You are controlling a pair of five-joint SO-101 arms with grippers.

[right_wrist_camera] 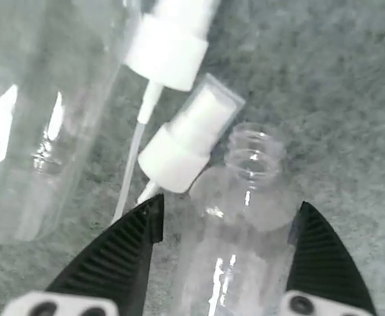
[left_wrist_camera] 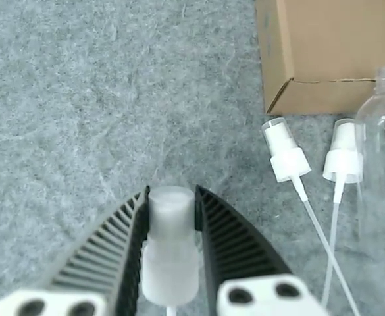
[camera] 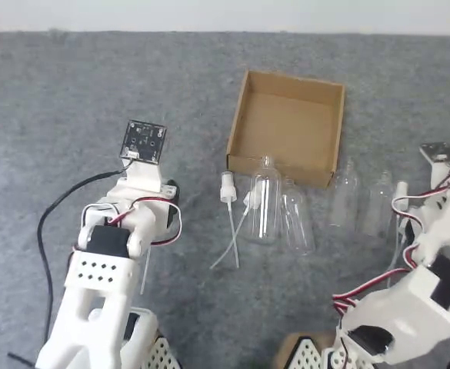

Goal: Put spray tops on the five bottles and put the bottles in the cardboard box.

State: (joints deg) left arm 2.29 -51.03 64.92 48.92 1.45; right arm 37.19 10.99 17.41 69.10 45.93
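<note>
Inside the left gripper [left_wrist_camera: 171,193], a white spray top [left_wrist_camera: 170,253].

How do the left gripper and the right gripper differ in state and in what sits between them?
The left gripper is shut on a spray top; the right gripper is open. The left gripper's jaws touch their load; the right gripper's stand apart on either side of an uncapped bottle. Both have black jaws.
</note>
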